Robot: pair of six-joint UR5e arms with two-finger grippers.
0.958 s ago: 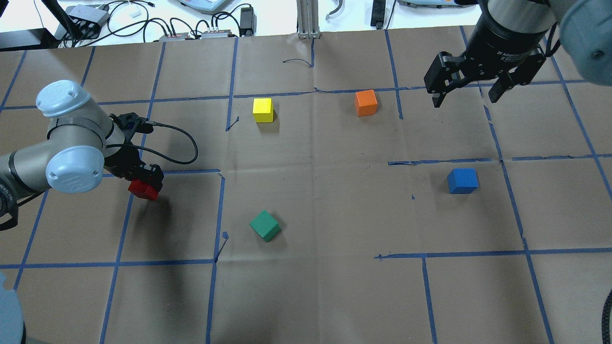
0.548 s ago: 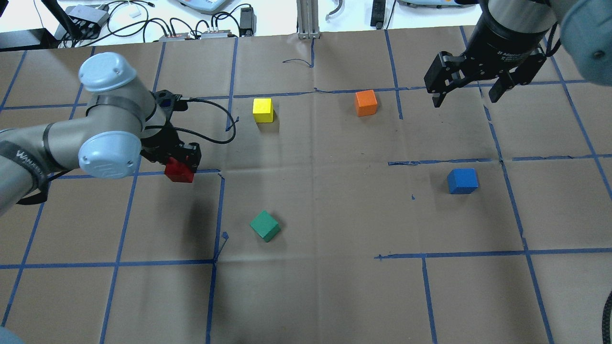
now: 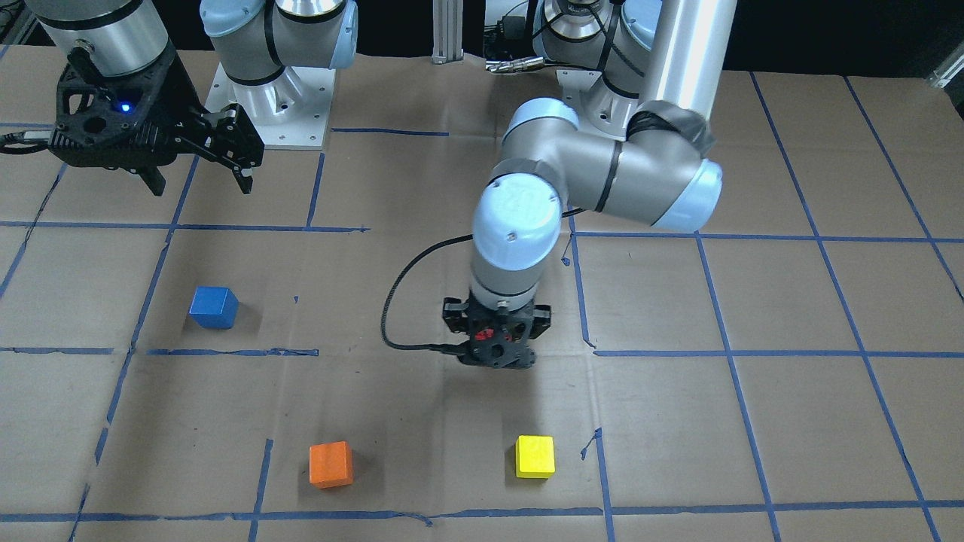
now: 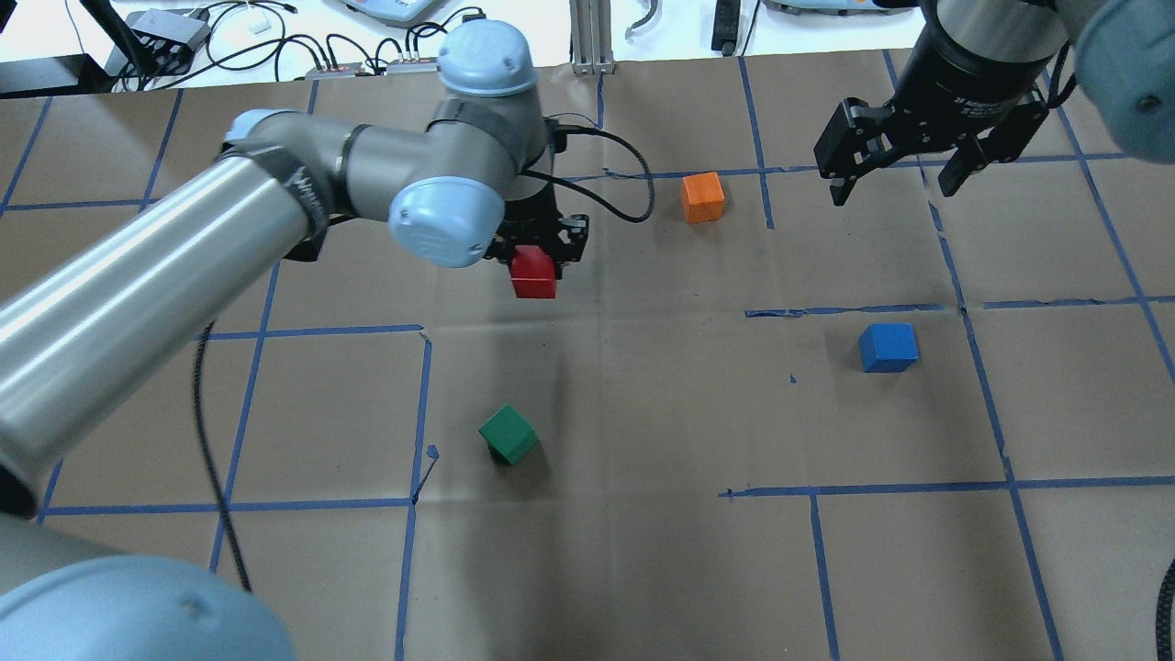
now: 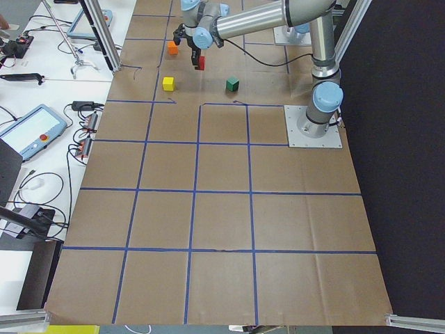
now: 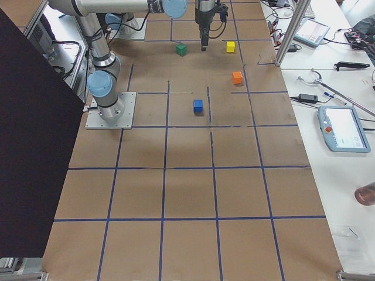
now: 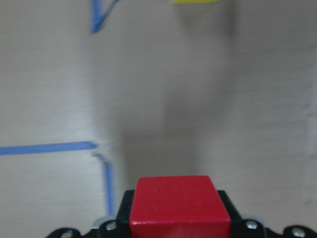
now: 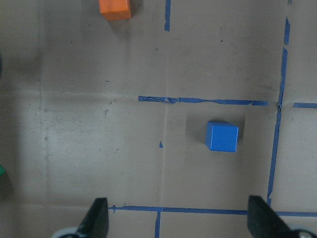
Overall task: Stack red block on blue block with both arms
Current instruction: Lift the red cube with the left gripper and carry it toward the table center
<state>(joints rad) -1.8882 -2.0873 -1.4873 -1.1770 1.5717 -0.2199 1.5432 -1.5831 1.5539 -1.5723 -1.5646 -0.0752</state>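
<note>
Red block (image 4: pixel 534 274) is held clamped in the left gripper (image 4: pixel 540 252), lifted above the table (image 4: pixel 643 569). Blue block (image 4: pixel 888 347) is set well to its right, nearer the right gripper (image 4: pixel 895 191), which is spread open, empty.

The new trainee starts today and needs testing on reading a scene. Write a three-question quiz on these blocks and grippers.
1. True or false: the left gripper holds the red block lifted off the table.
2. In one word, how do the right gripper jaws stand?
3. What sits on top of the blue block?
A. the red block
B. the green block
C. nothing

Key
1. True. The overhead view shows the red block's shadow well away from it, so it is off the table.
2. Open, with nothing between them.
3. C. Its top face is bare in the right wrist view.
</note>
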